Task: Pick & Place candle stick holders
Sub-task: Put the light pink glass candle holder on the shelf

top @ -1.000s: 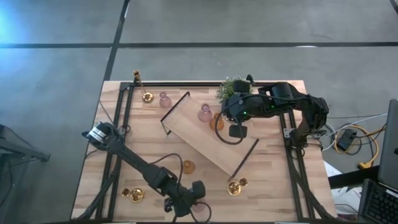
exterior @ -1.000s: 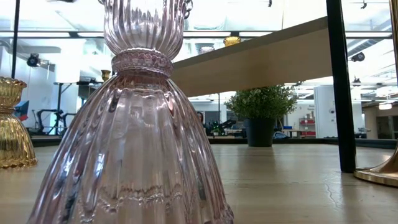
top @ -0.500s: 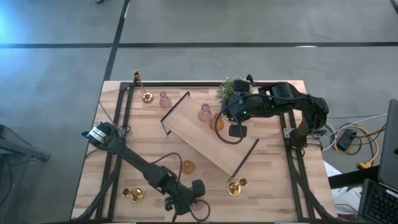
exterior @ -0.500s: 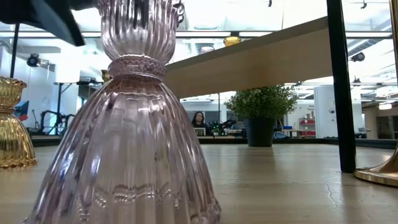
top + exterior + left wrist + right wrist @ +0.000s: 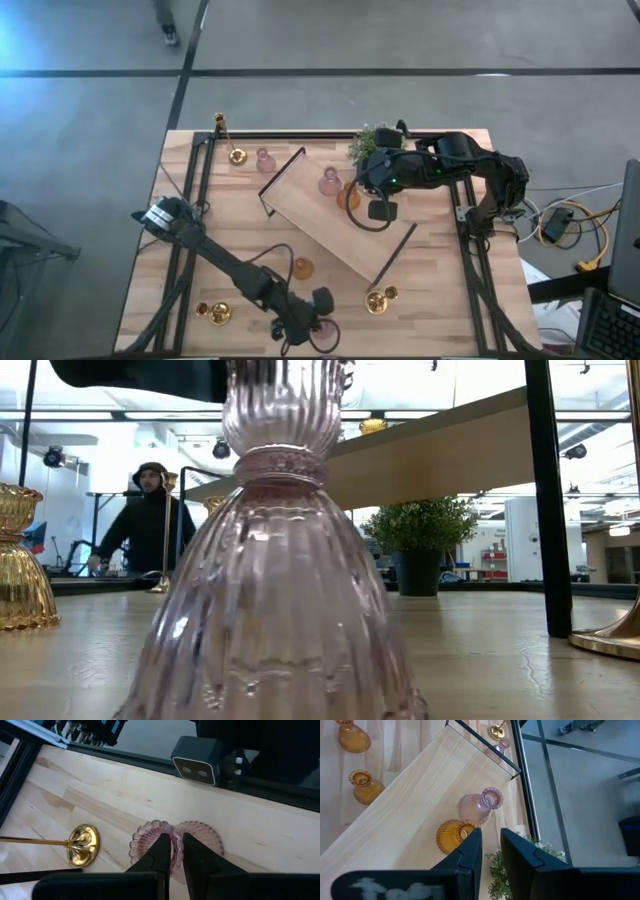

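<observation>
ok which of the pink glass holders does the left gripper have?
The pink holder at the table's front edge, right in front of the low camera. The left gripper is shut on its rim. The other two pink ones stand untouched, one on the wooden tray.

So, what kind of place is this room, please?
Probably a robotics lab or open workshop, not a home. The wooden table stands on a bare grey concrete floor, cables lie beside it, and the low view shows a large glass-walled hall where a person walks past.
</observation>
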`<action>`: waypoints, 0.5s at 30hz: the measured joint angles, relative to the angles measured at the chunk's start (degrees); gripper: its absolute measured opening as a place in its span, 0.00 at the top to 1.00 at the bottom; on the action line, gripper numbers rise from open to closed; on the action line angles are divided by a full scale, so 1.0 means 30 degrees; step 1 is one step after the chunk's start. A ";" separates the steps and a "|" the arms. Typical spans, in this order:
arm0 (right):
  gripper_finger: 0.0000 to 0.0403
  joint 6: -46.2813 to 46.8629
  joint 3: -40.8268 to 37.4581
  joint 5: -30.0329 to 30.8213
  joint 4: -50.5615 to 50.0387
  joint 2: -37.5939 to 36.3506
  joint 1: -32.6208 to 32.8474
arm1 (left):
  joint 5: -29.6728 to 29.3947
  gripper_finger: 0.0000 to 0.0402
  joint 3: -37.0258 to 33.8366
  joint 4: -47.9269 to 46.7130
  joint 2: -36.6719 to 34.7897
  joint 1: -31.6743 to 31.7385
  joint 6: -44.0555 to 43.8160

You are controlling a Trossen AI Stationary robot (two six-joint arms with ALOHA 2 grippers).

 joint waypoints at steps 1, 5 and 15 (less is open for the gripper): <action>0.84 0.0002 0.0000 -0.0007 -0.0004 0.0000 0.0000 | -0.0010 0.92 0.0068 0.0005 0.0220 0.0009 -0.0107; 0.82 0.0016 0.0000 -0.0007 -0.0007 0.0000 0.0007 | -0.0017 0.92 0.0210 0.0160 0.0738 0.0030 -0.0596; 0.81 0.0081 0.0000 -0.0007 -0.0007 -0.0007 0.0015 | 0.0143 0.76 0.0217 0.0488 -0.0075 0.0082 -0.1556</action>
